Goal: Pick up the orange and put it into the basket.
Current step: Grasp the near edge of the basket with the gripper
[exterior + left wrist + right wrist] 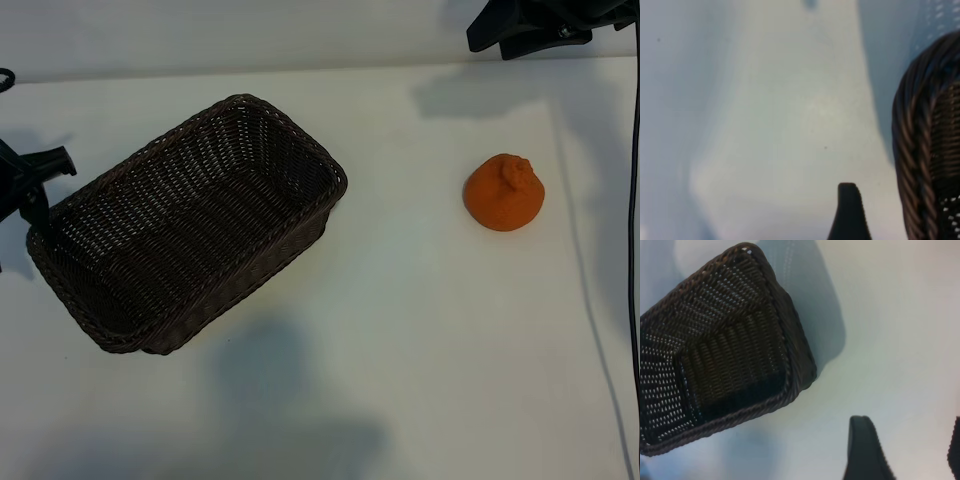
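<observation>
- The orange point(504, 193) sat alone on the worktop point(420, 330), well right of the basket point(290, 135).
- The right gripper point(530, 25), fingers point(867, 450) apart and empty, hung nearer it.
- The left gripper point(30, 180), fingers apart, sat beside the basket's far end.

Bare table point(400, 330) around orange point(504, 193)

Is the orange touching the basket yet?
Apart. The exterior view shows the orange on the bare table, well right of the basket.

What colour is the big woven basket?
Dark brown. The rectangular woven wicker basket shows best in the exterior view.
</observation>
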Tool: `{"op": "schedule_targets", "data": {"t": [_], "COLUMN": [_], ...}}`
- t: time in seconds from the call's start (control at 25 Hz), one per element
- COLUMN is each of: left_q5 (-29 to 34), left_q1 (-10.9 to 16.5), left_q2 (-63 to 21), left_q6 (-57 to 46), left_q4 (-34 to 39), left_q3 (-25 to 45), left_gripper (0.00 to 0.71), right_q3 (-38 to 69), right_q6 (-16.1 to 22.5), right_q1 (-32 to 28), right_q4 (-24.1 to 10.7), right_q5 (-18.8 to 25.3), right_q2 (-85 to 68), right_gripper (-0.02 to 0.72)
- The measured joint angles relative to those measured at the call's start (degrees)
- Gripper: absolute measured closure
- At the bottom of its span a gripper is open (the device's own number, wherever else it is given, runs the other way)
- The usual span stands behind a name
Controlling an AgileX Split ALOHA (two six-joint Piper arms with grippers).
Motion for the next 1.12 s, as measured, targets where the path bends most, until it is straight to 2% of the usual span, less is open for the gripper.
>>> {"op": "schedule_targets", "data": {"t": [1.12], "left_q5": [-1.8], "left_q1": [0.0], "left_q2": [0.4], "left_q6": [-1.4], "left_q4": [0.6], "left_q3": [0.0], "left_gripper": [0.15], "right_q3": [0.0], "right_q6": [0.0], "right_q1": [0.0], "right_q4": [0.0], "right_q5": [0.1], "right_q2": [0.0], "right_gripper": [0.295]}}
